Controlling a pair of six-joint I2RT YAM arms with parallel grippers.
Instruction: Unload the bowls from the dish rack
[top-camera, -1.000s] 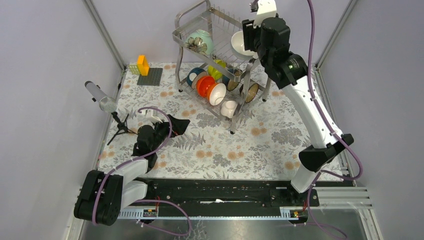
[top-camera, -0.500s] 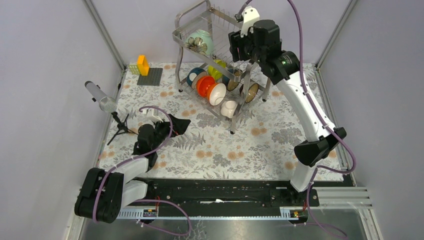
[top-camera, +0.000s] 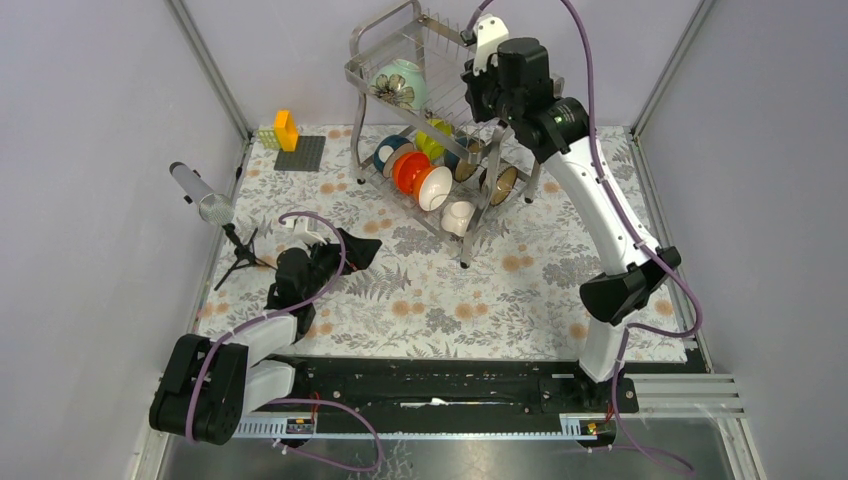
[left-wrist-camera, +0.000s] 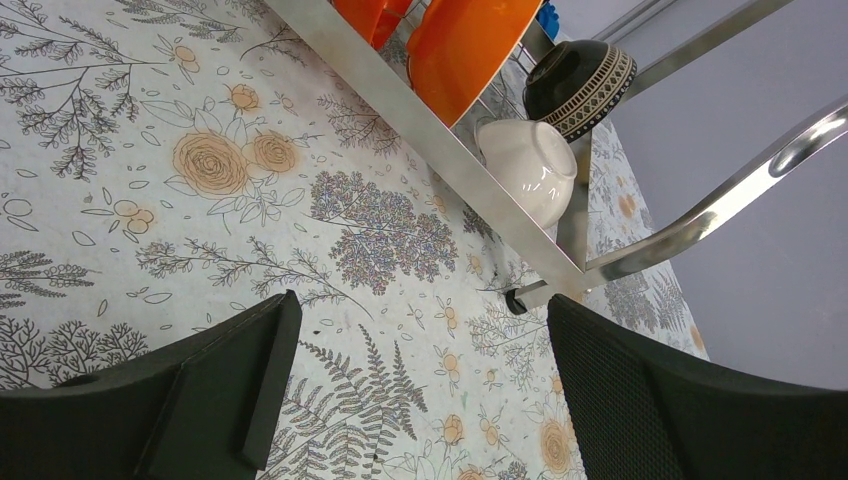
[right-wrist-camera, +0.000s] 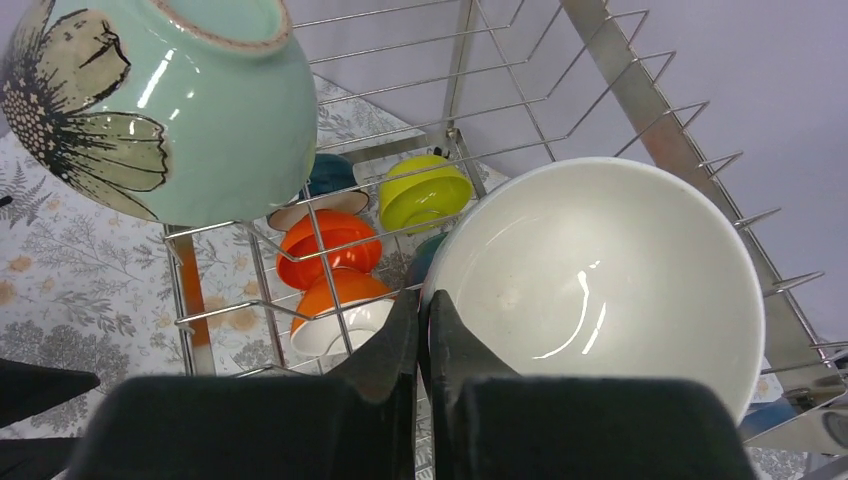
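Your right jaws are pressed almost together on the left rim of the white bowl (right-wrist-camera: 600, 290), one finger inside the rim and one outside. That bowl stands on edge in the upper tier of the dish rack (right-wrist-camera: 625, 85), with its hollow facing the wrist camera. Just beside it on the same tier, to the left in the wrist view, sits the pale green floral bowl (right-wrist-camera: 160, 110), apart from the jaws.

Through the wires below you can see the lower tier. It holds a yellow-green bowl (right-wrist-camera: 425, 190), a blue bowl (right-wrist-camera: 325, 175), an orange bowl (right-wrist-camera: 330, 245) and an orange-and-white bowl (right-wrist-camera: 340, 310), packed close on edge. From above, your right arm (top-camera: 600, 200) reaches over the rack's top tier and hides the white bowl.

Your left jaws are spread wide, low over the floral counter (top-camera: 480, 290), with only the cloth showing between them. They are well apart from the rack. Ahead of them in the left wrist view are the rack's near rail and a leg. A small white bowl (left-wrist-camera: 525, 165) and a dark patterned bowl (left-wrist-camera: 580, 75) sit at the end of the lower tier.

At the counter's far left corner, a yellow block (top-camera: 286, 130) stands on a grey base plate (top-camera: 300, 153). A microphone (top-camera: 205, 200) on a small tripod stands at the left edge.
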